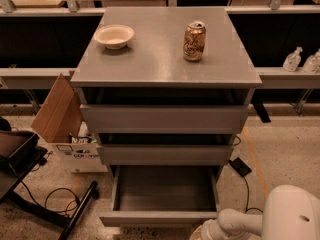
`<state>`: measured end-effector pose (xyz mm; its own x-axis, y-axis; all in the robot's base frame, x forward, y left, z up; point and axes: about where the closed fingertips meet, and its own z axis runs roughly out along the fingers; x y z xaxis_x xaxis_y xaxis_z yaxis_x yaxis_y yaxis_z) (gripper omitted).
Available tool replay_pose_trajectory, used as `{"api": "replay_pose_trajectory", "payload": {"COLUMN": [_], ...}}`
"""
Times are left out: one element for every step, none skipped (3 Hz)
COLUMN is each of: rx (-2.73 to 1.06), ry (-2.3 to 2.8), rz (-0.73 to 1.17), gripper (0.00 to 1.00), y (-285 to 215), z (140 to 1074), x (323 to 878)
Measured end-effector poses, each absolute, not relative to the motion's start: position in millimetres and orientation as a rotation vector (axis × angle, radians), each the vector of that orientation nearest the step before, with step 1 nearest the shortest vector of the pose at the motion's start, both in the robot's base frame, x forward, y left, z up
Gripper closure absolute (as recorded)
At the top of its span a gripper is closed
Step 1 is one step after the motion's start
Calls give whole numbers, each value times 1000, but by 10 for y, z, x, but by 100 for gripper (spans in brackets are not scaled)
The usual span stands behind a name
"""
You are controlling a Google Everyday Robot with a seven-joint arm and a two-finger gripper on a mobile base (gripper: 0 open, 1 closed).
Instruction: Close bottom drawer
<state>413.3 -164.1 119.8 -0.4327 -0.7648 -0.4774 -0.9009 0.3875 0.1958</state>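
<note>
Down at the bottom edge, the gripper (201, 233) seems to sit just in front of the bottom drawer (159, 217), near its right end. That drawer sticks out of the grey cabinet (165, 49), its front running side to side. The white arm (240, 222) reaches in low from the right. Whether the gripper is clenched or released, I cannot tell.

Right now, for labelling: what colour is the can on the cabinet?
Golden-tan metal can, camera view; gripper low, just in front of the open grey bottom drawer.

The bottom drawer (160, 218) is showing matt grey; the soda can (194, 41) is gleaming metallic; the gripper (202, 232), just before the drawer's front, is looking smooth white plastic.
</note>
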Motion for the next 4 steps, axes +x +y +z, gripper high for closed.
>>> {"api": "replay_pose_trajectory", "payload": {"rx": [-1447,-1437,-1398,-1399], "ry": [2328,2315,2298,2298], "rz": [601,583,501,501], "gripper": [100,100,100,100], "y": [-1663,-1663,-1834,-1834], "z": [1177,1150,1230,1230], "x": [4538,4838,5267,5267]}}
